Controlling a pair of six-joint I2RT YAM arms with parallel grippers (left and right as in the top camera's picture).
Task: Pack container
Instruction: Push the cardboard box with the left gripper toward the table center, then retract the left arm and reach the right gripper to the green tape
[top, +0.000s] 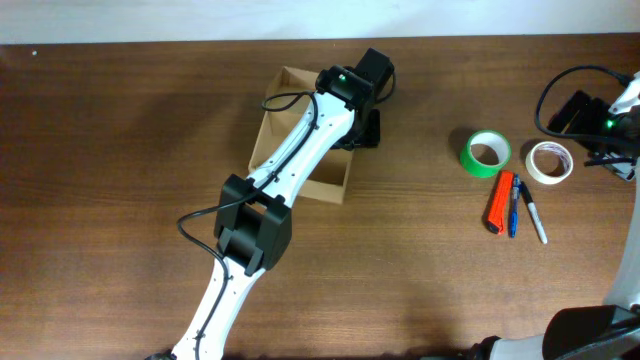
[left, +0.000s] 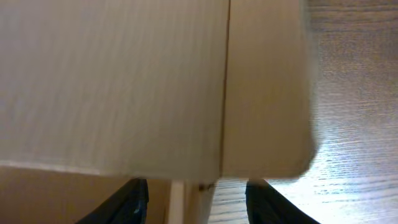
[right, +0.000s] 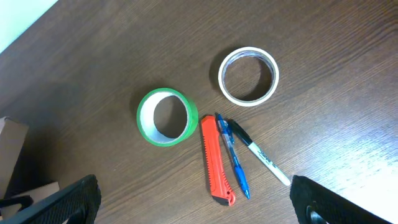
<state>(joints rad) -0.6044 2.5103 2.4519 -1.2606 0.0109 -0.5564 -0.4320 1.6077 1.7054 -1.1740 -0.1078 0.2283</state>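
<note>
The container (top: 322, 178) is a tan cardboard box left of the table's middle, largely covered by my left arm. In the left wrist view its flap (left: 155, 87) fills most of the frame, very close to the camera. My left gripper (top: 368, 122) is at the box's far right side. Its fingers (left: 196, 202) are open, with a cardboard wall edge standing between them. My right gripper (top: 590, 125) is at the far right, open and empty (right: 196, 205), above the table near the loose items. A corner of the box also shows in the right wrist view (right: 9, 155).
To the right lie a green tape roll (top: 485, 153) (right: 168, 116), a white tape roll (top: 550, 161) (right: 249, 76), a red utility knife (top: 497, 203) (right: 214, 162), a blue pen (top: 513, 205) (right: 233, 162) and a black marker (top: 533, 215) (right: 258, 152). They lie on a brown wooden table.
</note>
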